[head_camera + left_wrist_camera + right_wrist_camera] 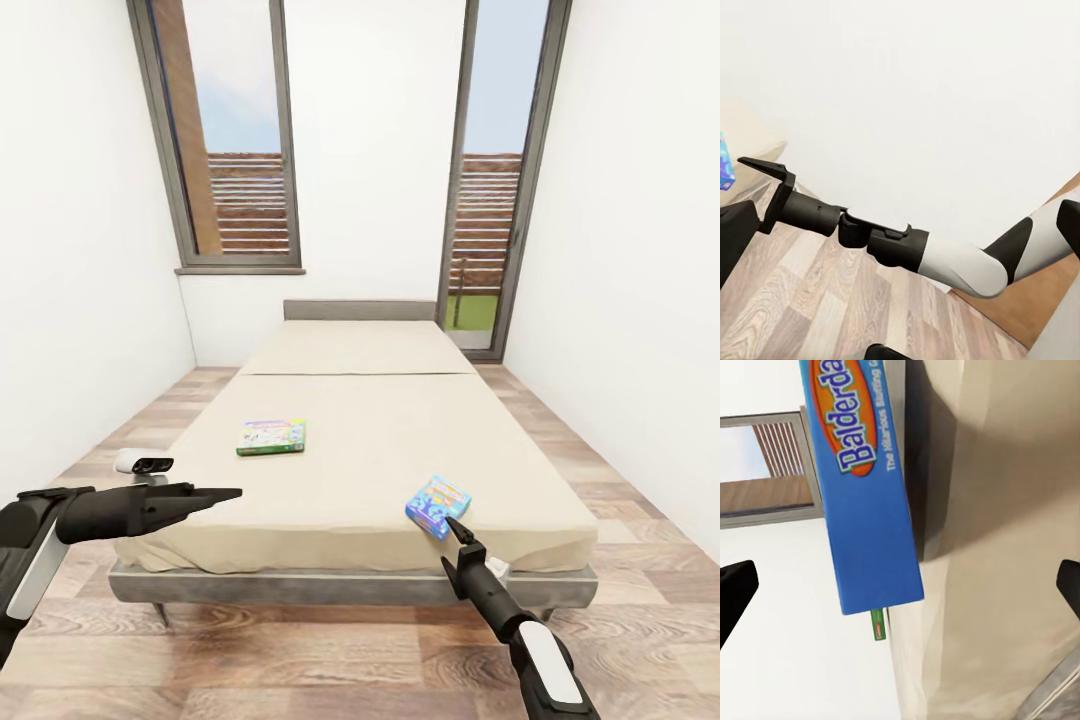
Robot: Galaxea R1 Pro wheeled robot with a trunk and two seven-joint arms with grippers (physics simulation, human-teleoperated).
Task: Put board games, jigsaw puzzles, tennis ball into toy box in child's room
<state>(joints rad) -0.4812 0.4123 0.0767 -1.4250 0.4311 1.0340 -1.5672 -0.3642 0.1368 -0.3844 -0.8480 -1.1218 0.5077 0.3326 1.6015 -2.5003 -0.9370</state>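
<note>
The right end effector (462,534), spread wide, should straddle the blue cardboard game box (438,505) at the beige bed's (380,470) front edge.

A bed (380,470) with a beige cover runs away toward two tall windows in the far wall. A green-and-white board game (271,437) lies flat on its left half, and a smaller blue board game (438,505) sits near the right front edge. The left pincer (225,494) reaches over the bed's near left corner, fingers wide apart. The right pincer (455,526) points up just beside the blue box.
</note>
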